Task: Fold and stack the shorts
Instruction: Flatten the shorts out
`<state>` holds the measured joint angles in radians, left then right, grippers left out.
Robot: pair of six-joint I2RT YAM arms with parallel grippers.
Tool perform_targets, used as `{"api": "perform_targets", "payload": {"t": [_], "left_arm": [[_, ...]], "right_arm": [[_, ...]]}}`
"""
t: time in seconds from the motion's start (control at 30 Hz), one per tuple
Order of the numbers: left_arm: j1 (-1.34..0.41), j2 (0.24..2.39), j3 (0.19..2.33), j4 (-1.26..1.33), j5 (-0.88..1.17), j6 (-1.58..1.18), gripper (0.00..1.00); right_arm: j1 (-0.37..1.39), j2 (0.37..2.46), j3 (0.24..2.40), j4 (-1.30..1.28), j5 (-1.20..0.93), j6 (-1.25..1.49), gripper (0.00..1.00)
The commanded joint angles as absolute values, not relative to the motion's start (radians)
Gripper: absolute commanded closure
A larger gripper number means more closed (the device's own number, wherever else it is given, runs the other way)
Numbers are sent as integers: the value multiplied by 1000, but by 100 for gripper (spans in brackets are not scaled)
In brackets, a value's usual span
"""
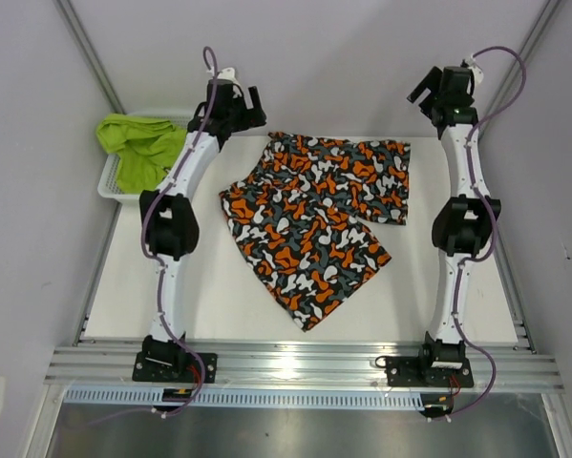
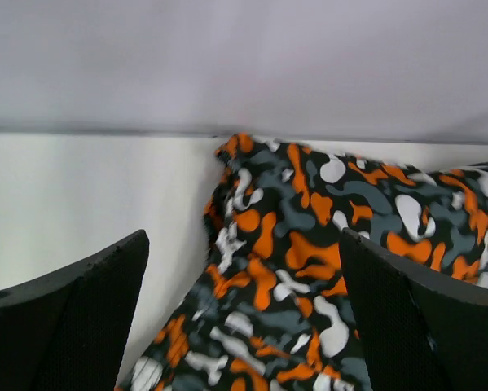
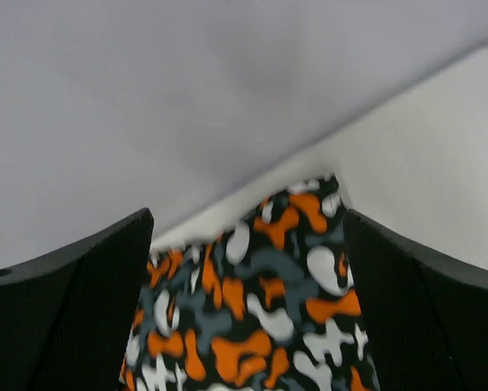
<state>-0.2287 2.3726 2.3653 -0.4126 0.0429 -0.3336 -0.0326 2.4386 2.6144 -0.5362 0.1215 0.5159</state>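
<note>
The camouflage shorts (image 1: pixel 319 215) lie spread on the white table, one leg towards the near side, the other towards the far right. The lime green shorts (image 1: pixel 137 148) lie bunched in the white mesh basket (image 1: pixel 107 183) at the far left. My left gripper (image 1: pixel 250 103) is open, raised above the far left corner of the camouflage shorts (image 2: pixel 309 269), holding nothing. My right gripper (image 1: pixel 423 91) is open, raised above their far right corner (image 3: pixel 260 301), holding nothing.
Grey walls close in the table at the back and both sides. A metal rail (image 1: pixel 295 367) runs along the near edge by the arm bases. Bare white table (image 1: pixel 219 305) lies left of and in front of the shorts.
</note>
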Motion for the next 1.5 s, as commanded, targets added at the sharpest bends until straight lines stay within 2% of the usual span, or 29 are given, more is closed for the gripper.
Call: {"api": "perform_targets", "payload": {"t": [0.0,0.03,0.07,0.1,0.13,0.3,0.33,0.43,0.47,0.6,0.7,0.83,1.2,1.47], "left_arm": [[-213,2166,2239,-353,-35,-362,1],[-213,2134,2177,-356,-32,-365,1],[-213,2078,2114,-357,-14,-371,1],[-213,2048,2079,-354,-8,-379,1],[-213,2019,1962,-348,-8,-397,1],[-187,1838,1685,-256,55,-449,1],[-173,1818,1616,-244,61,-463,1],[-152,1750,1449,-184,84,-489,1],[-141,1727,1393,-154,93,-497,1],[-130,1706,1275,-121,104,-512,1],[-126,1684,1206,-100,107,-522,1],[-107,1645,1118,-48,115,-545,1],[-86,1629,1051,-6,149,-583,1],[-86,1626,1038,-6,149,-586,1]], "right_arm": [[-23,2294,2445,-576,95,511,0],[-14,2144,2299,-505,48,503,1],[3,2072,2043,-445,46,500,2],[41,2006,1940,-360,57,491,2],[61,1899,1857,-333,72,457,4],[220,1705,1526,-336,83,364,10],[250,1672,1479,-325,74,339,16],[405,1559,1318,-295,132,322,21],[508,1521,1287,-284,191,308,22],[690,1483,1194,-305,306,285,29],[817,1473,1137,-327,296,267,38],[984,1483,1048,-345,313,265,38],[1170,1529,937,-350,307,290,51],[1278,1516,897,-367,279,362,49]]}}
